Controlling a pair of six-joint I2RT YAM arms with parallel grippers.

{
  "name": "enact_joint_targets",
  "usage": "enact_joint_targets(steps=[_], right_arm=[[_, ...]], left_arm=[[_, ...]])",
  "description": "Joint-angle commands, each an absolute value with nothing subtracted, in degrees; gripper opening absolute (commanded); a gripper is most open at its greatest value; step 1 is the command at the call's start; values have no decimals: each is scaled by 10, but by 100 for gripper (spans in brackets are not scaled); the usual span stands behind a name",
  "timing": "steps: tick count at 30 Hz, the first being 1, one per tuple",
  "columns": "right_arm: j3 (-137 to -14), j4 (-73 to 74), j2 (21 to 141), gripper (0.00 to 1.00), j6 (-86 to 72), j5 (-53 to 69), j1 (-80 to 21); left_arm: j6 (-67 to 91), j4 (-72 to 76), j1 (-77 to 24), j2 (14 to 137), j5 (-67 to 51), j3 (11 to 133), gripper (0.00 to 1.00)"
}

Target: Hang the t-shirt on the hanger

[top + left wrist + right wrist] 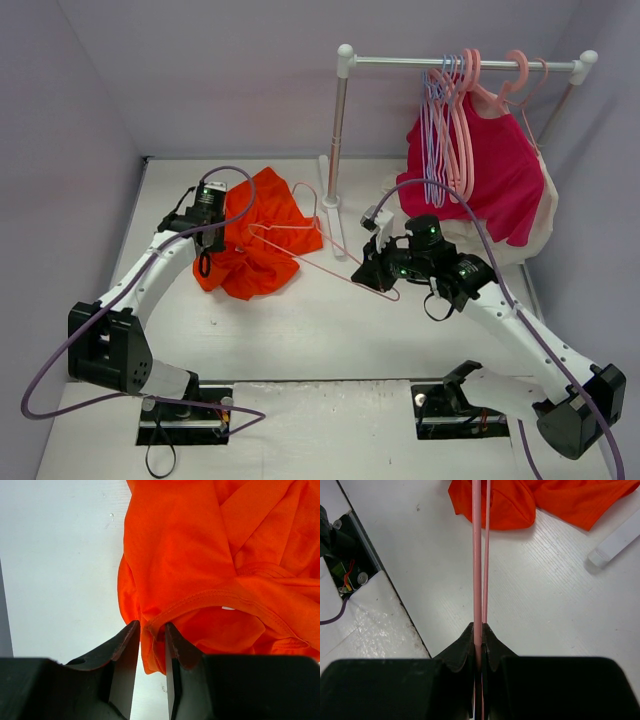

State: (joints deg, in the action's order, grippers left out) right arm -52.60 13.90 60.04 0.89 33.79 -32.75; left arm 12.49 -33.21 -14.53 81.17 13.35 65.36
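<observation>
Pinching the t-shirt [200, 545] by its neck hem, the left hand [151, 630] sits nearly closed by the tabletop's [60, 570] left edge; the right hand [480, 630] clamps the hanger [477, 555] tight.

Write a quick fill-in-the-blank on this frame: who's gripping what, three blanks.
1. The left gripper is nearly closed on the ____ t-shirt.
2. The right gripper is shut on the pale pink ____.
3. The t-shirt lies crumpled on the white ____, not hung on the rack.

Missing words: orange; hanger; table.
</observation>
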Motion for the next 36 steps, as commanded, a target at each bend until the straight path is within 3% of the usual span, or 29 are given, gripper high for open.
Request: enact_joint_targets(steps=[1,16,21,36], right_arm=[[-536,98,605,0,4,336,-334],[-539,98,607,0,4,334,-340],[-546,98,611,0,7,340,-345],[-642,89,690,0,43,378,-367]], left_arm=[[113,-327,-142,808,129,680,22],[114,-329,-141,833,135,673,12],[107,-338,-141,832,131,675,0],[61,-359,-142,726,62,774,0]])
